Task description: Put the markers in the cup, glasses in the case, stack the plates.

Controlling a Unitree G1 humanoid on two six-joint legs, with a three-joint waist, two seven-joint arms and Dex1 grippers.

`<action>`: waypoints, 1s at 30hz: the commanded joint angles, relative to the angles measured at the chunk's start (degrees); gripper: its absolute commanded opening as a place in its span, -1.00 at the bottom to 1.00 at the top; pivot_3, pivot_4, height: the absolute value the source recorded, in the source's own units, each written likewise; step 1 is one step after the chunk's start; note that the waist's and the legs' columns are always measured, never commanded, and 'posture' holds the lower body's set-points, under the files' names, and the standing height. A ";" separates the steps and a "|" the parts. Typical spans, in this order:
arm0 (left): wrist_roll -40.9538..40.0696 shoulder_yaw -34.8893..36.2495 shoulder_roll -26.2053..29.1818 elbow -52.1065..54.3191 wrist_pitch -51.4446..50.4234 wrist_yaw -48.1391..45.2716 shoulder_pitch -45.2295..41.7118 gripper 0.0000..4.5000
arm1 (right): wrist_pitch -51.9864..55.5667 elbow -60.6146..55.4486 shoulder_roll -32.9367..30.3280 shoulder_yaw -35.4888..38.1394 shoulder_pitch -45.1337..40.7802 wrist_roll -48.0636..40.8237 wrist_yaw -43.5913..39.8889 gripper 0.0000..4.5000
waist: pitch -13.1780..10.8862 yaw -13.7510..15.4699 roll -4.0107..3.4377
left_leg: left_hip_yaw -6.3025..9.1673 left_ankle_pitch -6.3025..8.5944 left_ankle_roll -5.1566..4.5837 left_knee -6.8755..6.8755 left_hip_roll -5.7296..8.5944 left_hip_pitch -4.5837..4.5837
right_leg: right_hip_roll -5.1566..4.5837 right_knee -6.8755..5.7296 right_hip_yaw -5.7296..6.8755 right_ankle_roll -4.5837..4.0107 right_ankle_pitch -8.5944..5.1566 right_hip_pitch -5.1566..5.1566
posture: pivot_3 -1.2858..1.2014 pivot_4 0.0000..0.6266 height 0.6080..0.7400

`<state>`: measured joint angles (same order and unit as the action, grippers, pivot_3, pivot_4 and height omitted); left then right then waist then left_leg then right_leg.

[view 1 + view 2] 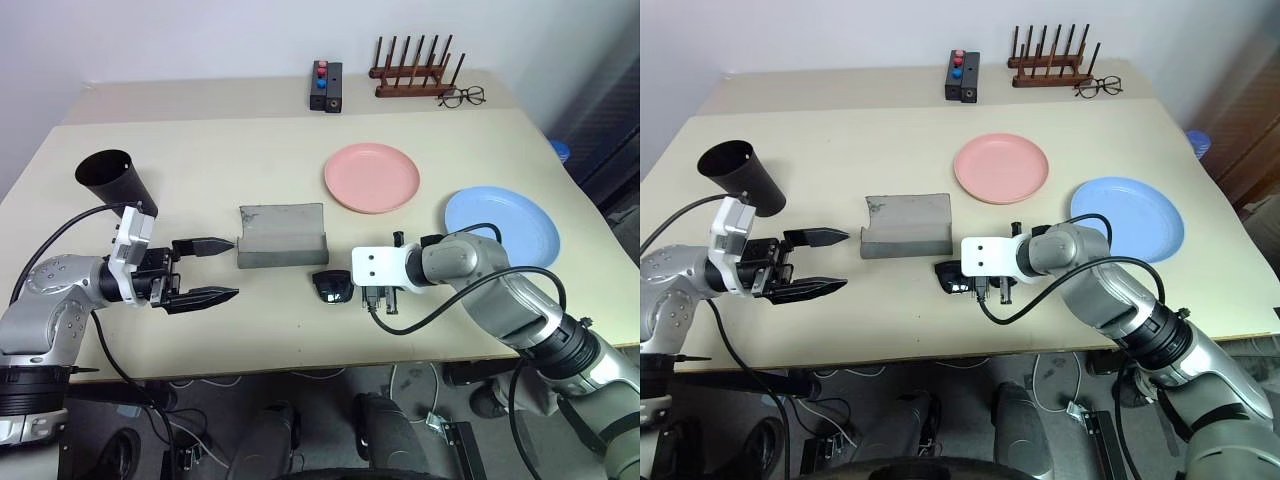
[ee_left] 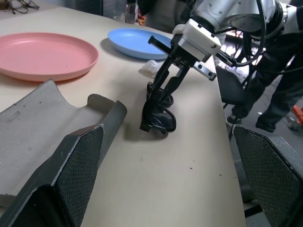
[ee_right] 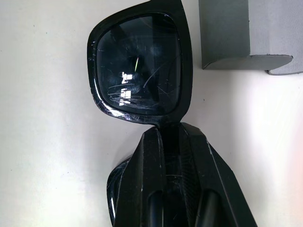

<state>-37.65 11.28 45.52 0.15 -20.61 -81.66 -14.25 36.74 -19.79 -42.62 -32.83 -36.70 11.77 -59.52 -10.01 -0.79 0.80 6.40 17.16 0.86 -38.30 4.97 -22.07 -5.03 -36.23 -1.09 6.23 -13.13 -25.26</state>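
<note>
Nearest the camera, the right claw (image 1: 372,296) was pressed together on the bridge of the black sunglasses (image 1: 332,286), which rested on the beige surface (image 1: 260,330) just in front of the open grey case (image 1: 282,236). One scratched dark lens (image 3: 137,66) stood clear above the pinching fingers (image 3: 161,179). Left claw (image 1: 212,270), spread wide and holding nothing, pointed level toward the case from the robot's left, apart from it. Behind that claw the black cup (image 1: 112,181) stood upright. Salmon pink plate (image 1: 371,177) lay beyond the case, and the light blue plate (image 1: 505,222) lay to its right, the two well apart and unstacked. Along the far edge stood a wooden rack (image 1: 412,70), clear eyeglasses (image 1: 462,96) and a black marker holder (image 1: 326,86).
</note>
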 commanded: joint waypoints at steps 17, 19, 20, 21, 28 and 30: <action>0.26 -0.83 -2.54 -2.19 1.50 0.19 -4.76 1.00 | -1.69 3.50 -3.63 12.35 -5.62 -4.96 -4.87 -0.99 | -0.03 -0.09 -0.04 | -0.01 -0.02 0.03 0.10 0.00 -0.01 | 0.00 0.03 0.00 0.00 0.00 -0.07 | 0.03 -0.52 1.00; 0.50 -0.78 -2.41 -3.22 2.00 -0.27 -5.46 1.00 | -1.87 4.21 -2.78 12.95 -6.55 -5.58 -4.55 -0.99 | -0.03 -0.04 -0.04 | -0.01 -0.03 0.05 0.10 0.00 -0.02 | 0.00 0.03 0.00 0.00 0.00 -0.07 | 0.03 -0.52 1.00; 0.59 -0.68 -2.34 -3.60 2.27 -0.41 -5.68 1.00 | -2.05 4.58 -2.27 13.18 -6.99 -5.82 -4.32 -0.99 | -0.03 -0.02 -0.04 | -0.01 -0.04 0.06 0.10 0.00 -0.02 | 0.00 0.03 0.00 0.00 0.00 -0.07 | 0.03 -0.52 1.00; 0.64 -0.55 -2.26 -3.88 2.45 -0.52 -5.80 1.00 | -1.93 4.90 -1.67 13.42 -7.42 -6.11 -3.98 -0.99 | -0.03 -0.02 -0.04 | -0.01 -0.04 0.06 0.10 0.00 -0.02 | 0.00 0.04 0.00 0.00 0.00 -0.07 | 0.03 -0.52 1.00; 0.79 2.70 0.17 -4.91 3.75 -0.34 -3.86 1.00 | -1.40 10.37 6.75 12.34 -13.90 -6.68 0.24 -0.99 | -0.03 -0.35 -0.06 | -0.04 -0.19 0.33 0.12 0.00 -0.05 | 0.00 0.02 -0.05 -0.01 0.01 -0.12 | 0.03 -0.52 1.00; 0.60 3.64 0.74 -4.72 3.77 -0.05 -2.88 1.00 | -1.86 12.40 9.57 12.01 -15.99 -6.70 1.48 -0.99 | -0.04 -0.31 -0.06 | -0.03 -0.20 0.35 0.16 -0.05 -0.04 | 0.00 0.02 -0.05 -0.01 0.01 -0.15 | 0.03 -0.52 1.00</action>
<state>-36.72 12.59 45.12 -5.42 -17.73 -81.97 -18.01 35.74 -8.13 -34.46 -21.53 -50.20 5.32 -59.59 -10.05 -1.10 0.74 6.38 16.95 1.24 -38.14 4.91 -22.14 -5.03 -36.21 -1.14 6.21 -13.12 -25.43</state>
